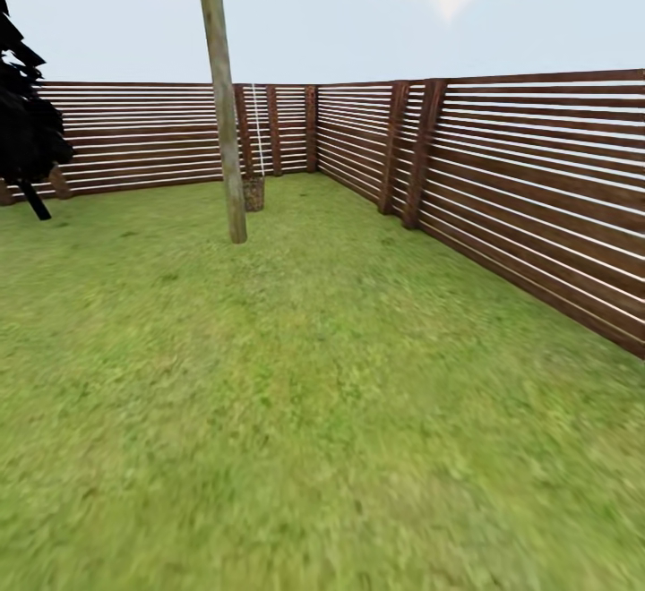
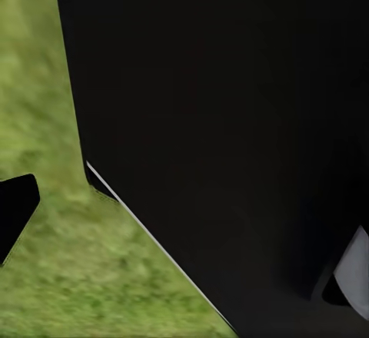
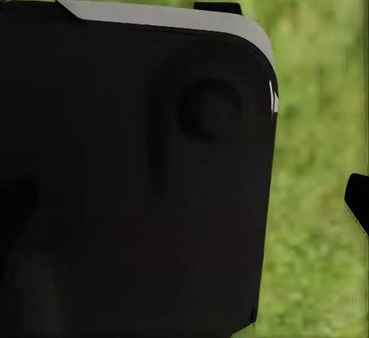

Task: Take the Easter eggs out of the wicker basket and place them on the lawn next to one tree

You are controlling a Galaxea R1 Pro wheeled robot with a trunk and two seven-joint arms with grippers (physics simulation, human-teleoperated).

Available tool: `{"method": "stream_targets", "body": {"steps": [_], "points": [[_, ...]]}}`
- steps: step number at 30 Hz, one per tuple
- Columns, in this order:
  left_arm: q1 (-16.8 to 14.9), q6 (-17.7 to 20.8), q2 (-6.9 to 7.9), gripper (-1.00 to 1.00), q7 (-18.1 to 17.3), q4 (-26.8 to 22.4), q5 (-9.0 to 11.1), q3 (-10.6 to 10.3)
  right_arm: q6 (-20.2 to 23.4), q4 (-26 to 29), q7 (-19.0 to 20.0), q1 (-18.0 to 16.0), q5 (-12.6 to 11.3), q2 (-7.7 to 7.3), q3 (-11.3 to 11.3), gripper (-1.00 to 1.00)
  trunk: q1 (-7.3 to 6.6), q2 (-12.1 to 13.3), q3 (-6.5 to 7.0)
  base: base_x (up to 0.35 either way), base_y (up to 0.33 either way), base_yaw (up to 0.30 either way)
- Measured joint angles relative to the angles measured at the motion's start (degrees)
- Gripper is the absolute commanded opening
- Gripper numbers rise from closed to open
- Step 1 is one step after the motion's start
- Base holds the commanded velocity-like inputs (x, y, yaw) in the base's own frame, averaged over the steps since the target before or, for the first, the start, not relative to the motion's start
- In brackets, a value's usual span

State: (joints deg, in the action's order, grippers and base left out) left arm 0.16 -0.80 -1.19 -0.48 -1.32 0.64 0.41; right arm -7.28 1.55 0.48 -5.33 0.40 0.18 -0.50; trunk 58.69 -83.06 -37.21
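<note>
The lawn (image 1: 322,376) spreads bright green ahead of me up to the fence. A tree (image 1: 224,125) with a pale grey-beige, slightly leaning trunk stands on it at the far left-centre, its leafy crown cut off by the frame's top. The Easter eggs can't be made out, but the wicker basket is in view. In the left wrist view a black fingertip (image 2: 15,215) pokes in over grass beside my dark body panel (image 2: 231,123). Another black fingertip (image 3: 358,200) shows in the right wrist view next to a dark housing (image 3: 138,169). Only the right wrist view shows how the jaws stand: wide open.
A brown horizontal-slat fence (image 1: 537,197) runs along the right side and across the back to a corner. A dark black-leaved tree (image 1: 27,125) stands at the far left. Behind the pale trunk, a thin white gap in the fence shows above the small brown mottled basket (image 1: 253,192).
</note>
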Motion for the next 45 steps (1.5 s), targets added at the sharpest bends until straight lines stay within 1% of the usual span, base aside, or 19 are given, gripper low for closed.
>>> {"method": "stream_targets", "body": {"steps": [31, 45], "points": [[0.0, 0.0, 0.04, 1.00, 0.0, 0.0, 0.0, 0.0, -0.1, 0.0, 0.0, 0.0, 0.0, 0.03, 0.0, 1.00, 0.00, 0.0, 0.00, 0.343, 0.000, -0.002], [0.0, 0.1, 0.05, 1.00, 0.0, 0.0, 0.0, 0.0, -0.1, -0.3, -0.1, 0.0, 0.0, -0.25, -0.1, 1.00, 0.00, 0.0, 0.00, 0.342, 0.000, 0.000]]}}
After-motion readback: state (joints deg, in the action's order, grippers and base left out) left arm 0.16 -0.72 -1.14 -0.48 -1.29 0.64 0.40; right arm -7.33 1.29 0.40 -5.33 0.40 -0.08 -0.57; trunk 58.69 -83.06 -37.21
